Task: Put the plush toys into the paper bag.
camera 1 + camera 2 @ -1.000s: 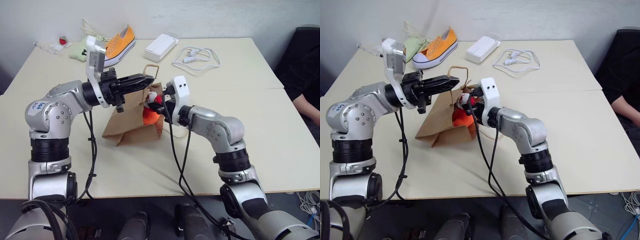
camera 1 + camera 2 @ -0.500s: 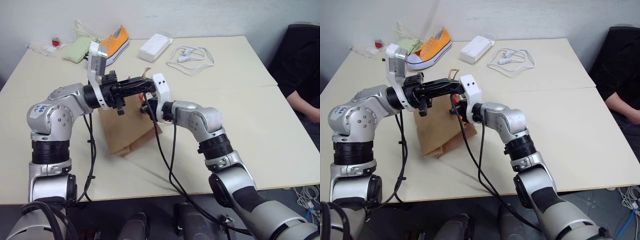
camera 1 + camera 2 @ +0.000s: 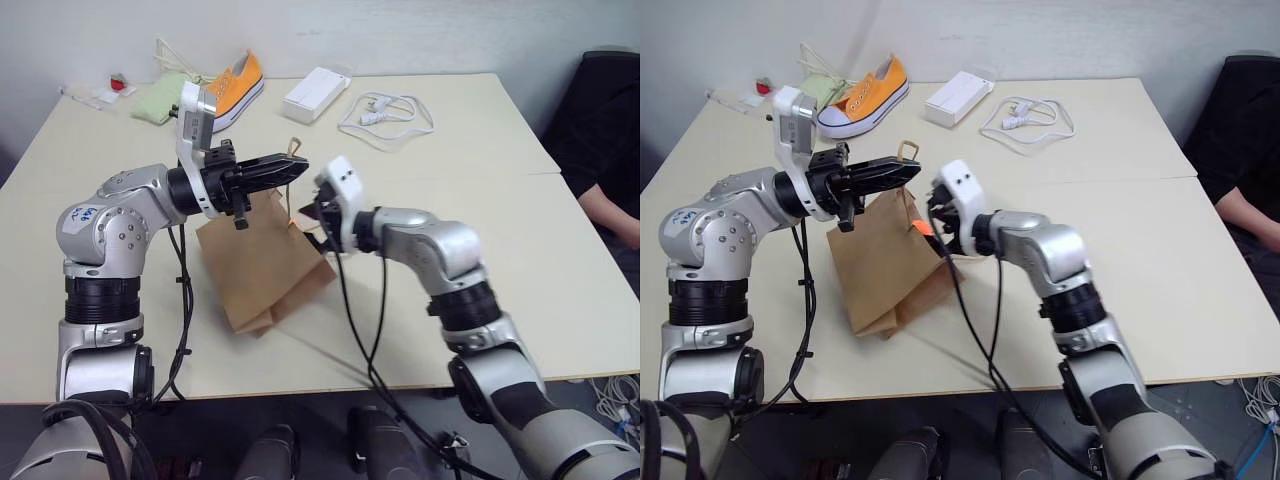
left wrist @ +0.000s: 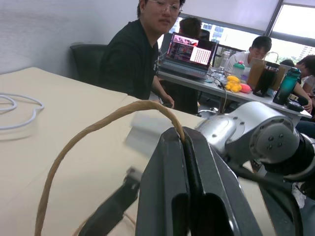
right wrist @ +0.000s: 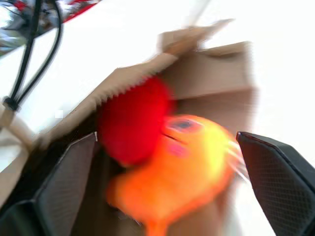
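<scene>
The brown paper bag (image 3: 262, 272) stands tilted on the table, its mouth facing my right gripper. My left gripper (image 3: 293, 166) is shut on one twisted loop handle (image 4: 98, 129) and holds the bag's top up. My right gripper (image 3: 313, 214) is at the bag's mouth, open, its two fingers (image 5: 277, 167) spread wide. Between them, in the right wrist view, the orange fish plush (image 5: 194, 160) and the round red plush (image 5: 132, 123) lie inside the bag's opening. A sliver of orange (image 3: 923, 228) shows at the mouth in the right eye view.
At the table's far side lie an orange-and-white sneaker (image 3: 241, 82), a pale green pouch (image 3: 160, 100), a white box (image 3: 315, 93) and a white coiled cable (image 3: 386, 111). A seated person's hand (image 3: 612, 217) is at the table's right edge.
My right gripper has opened, letting go of the toys in the bag's mouth, and has drawn back a little. The left gripper still holds the handle in the same place.
</scene>
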You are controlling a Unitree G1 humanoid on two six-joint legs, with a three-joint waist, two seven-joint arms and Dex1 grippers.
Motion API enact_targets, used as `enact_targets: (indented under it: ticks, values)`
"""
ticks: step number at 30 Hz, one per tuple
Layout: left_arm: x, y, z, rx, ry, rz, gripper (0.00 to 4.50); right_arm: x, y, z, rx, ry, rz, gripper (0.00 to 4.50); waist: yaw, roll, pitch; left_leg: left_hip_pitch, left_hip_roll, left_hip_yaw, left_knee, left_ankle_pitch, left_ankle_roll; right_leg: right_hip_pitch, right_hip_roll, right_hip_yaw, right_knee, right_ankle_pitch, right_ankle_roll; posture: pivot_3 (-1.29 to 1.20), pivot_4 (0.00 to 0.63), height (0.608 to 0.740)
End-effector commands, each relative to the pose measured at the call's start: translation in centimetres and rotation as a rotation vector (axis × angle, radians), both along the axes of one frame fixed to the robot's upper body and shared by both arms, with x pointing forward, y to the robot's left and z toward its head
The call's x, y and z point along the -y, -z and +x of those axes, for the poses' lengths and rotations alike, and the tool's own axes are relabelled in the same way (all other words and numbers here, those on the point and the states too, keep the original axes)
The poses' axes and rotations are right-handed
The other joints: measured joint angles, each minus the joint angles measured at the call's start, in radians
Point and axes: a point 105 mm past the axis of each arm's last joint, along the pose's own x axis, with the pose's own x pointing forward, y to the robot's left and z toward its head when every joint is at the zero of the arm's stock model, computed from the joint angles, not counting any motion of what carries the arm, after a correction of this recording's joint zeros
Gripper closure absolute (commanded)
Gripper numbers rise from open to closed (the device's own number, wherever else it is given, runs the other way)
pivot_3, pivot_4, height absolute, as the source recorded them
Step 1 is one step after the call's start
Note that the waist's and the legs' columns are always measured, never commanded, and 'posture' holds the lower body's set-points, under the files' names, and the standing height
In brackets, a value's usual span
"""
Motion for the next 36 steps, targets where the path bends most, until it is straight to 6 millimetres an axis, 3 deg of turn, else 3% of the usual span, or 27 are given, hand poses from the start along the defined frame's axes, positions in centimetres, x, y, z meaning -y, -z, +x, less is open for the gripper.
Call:
enact_targets:
  ticks: [1, 5, 11, 15, 22, 25, 29, 34, 36]
  values:
    - [-1.2, -1.3, -0.3, 0.05, -0.036, -0.007, 4.5, 4.4, -2.1, -1.9, 0.022, 0.092, 0.087, 0.05, 0.006, 0.0, 0.0, 0.0, 0.0, 0.0, 0.0, 0.0, 0.0, 0.0, 0.0, 0.0, 0.0, 0.0, 0.0, 0.0, 0.15, 0.74]
    - [-2.4, -1.3, -0.3, 0.04, -0.079, -0.005, 4.5, 7.2, 1.0, -3.4, -0.074, 0.207, 0.085, 0.05, 0.009, 0.0, 0.0, 0.0, 0.001, 0.001, -0.001, 0.0, 0.0, 0.0, 0.0, 0.001, -0.001, 0.0, 0.0, 0.0, 0.15, 0.74]
    - [-3.6, -1.6, -1.6, 0.04, -0.102, 0.009, 4.5, 8.2, 4.7, -2.0, -0.234, 0.392, 0.166, 0.05, 0.007, 0.0, 0.0, 0.001, 0.001, 0.003, -0.001, 0.0, 0.0, -0.001, 0.001, 0.003, 0.002, 0.0, 0.0, 0.0, 0.15, 0.74]
    - [-3.9, -1.5, -1.8, 0.038, -0.12, 0.018, 4.5, 7.6, 5.2, -0.3, -0.323, 0.43, 0.277, 0.05, 0.014, 0.0, 0.0, 0.001, 0.0, 0.003, -0.001, 0.0, 0.0, -0.001, 0.001, 0.003, 0.002, 0.0, 0.0, 0.0, 0.15, 0.74]
    - [-3.7, -1.7, -1.5, 0.049, -0.126, 0.017, 4.5, 4.9, 6.8, 2.1, -0.556, 0.423, 0.442, 0.05, 0.012, 0.0, 0.0, 0.002, 0.0, 0.002, -0.001, 0.0, 0.0, -0.001, 0.001, 0.002, 0.002, 0.0, 0.0, 0.0, 0.15, 0.74]
    - [-3.5, -1.5, -1.6, 0.053, -0.123, 0.02, 4.5, 3.8, 6.4, 2.4, -0.607, 0.401, 0.503, 0.67, 0.006, 0.0, 0.0, 0.002, 0.001, 0.002, -0.001, 0.0, 0.0, 0.0, 0.001, 0.002, 0.002, 0.0, 0.0, 0.0, 0.15, 0.74]
    - [-3.6, -1.5, -1.5, 0.052, -0.126, 0.018, 4.5, 3.2, 4.8, 1.9, -0.568, 0.347, 0.522, 2.04, -0.009, 0.0, 0.0, 0.002, 0.001, 0.002, -0.001, 0.0, 0.0, -0.001, 0.001, 0.002, 0.002, 0.0, 0.0, 0.0, 0.15, 0.74]
    - [-3.6, -1.4, -1.2, 0.05, -0.133, 0.008, 4.5, 4.5, 3.6, 1.3, -0.524, 0.345, 0.526, 3.85, -0.009, 0.0, 0.0, 0.002, 0.001, 0.002, -0.002, 0.0, 0.0, -0.001, 0.001, 0.002, 0.002, 0.0, 0.0, 0.0, 0.15, 0.74]
    - [-3.2, -1.5, -1.1, 0.055, -0.123, 0.001, 4.5, 5.9, 2.1, 0.6, -0.451, 0.336, 0.54, 4.49, -0.005, 0.0, 0.0, 0.001, 0.001, 0.002, -0.001, 0.0, 0.0, -0.001, 0.001, 0.002, 0.002, 0.0, 0.0, 0.0, 0.15, 0.74]
